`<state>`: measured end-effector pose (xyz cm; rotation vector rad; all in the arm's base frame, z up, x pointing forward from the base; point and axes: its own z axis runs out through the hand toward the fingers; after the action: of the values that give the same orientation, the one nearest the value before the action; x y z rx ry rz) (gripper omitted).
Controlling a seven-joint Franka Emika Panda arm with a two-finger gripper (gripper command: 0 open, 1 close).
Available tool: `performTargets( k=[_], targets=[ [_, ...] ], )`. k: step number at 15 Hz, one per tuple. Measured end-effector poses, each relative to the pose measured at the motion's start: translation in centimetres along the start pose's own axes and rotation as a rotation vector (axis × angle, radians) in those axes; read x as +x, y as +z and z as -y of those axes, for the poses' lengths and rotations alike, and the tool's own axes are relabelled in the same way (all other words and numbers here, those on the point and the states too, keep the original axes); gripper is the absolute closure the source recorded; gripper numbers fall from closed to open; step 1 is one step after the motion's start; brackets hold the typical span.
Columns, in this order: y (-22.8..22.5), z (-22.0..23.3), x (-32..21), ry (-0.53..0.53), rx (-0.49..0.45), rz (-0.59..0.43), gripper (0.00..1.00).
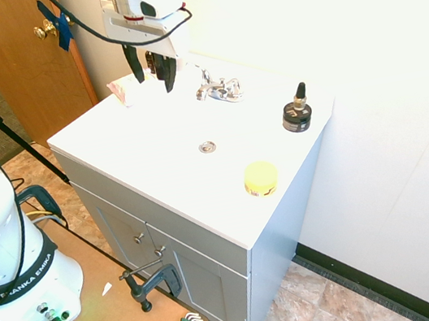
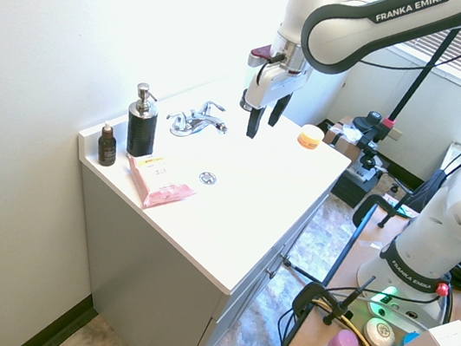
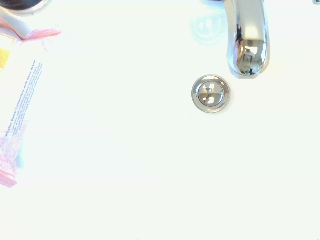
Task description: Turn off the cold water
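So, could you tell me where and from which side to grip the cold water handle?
Probably its thin lever end, away from the hub. The cold water handle is a small chrome lever beside the spout, so the open gripper should descend from above, straddling it crosswise.

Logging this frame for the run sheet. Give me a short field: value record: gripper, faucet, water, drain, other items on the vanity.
gripper: gripper open, empty, hanging above the basin, not touching the faucet
faucet: chrome faucet at the back of the sink
cold handle: right-hand lever untouched
water: no stream visible under the spout
drain: drain uncovered
left of faucet: black pump bottle, small brown bottle, pink packet
right of faucet: black dropper bottle, yellow tin
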<state>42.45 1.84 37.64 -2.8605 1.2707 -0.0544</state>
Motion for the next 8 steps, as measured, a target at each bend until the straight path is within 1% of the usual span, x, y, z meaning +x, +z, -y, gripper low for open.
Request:
performTargets(
  k=[2,3,5,8],
  targets=[
    [0.0,0.1,0.1,0.004,0.005,-0.005,0.0],
    [-0.1,0.2,0.4,0.024,0.015,-0.02,0.0],
    [0.1,1.1,1.9,0.113,0.038,-0.056,0.0],
    [1.8,3.5,6.1,0.249,0.035,-0.096,0.0]
  ],
)
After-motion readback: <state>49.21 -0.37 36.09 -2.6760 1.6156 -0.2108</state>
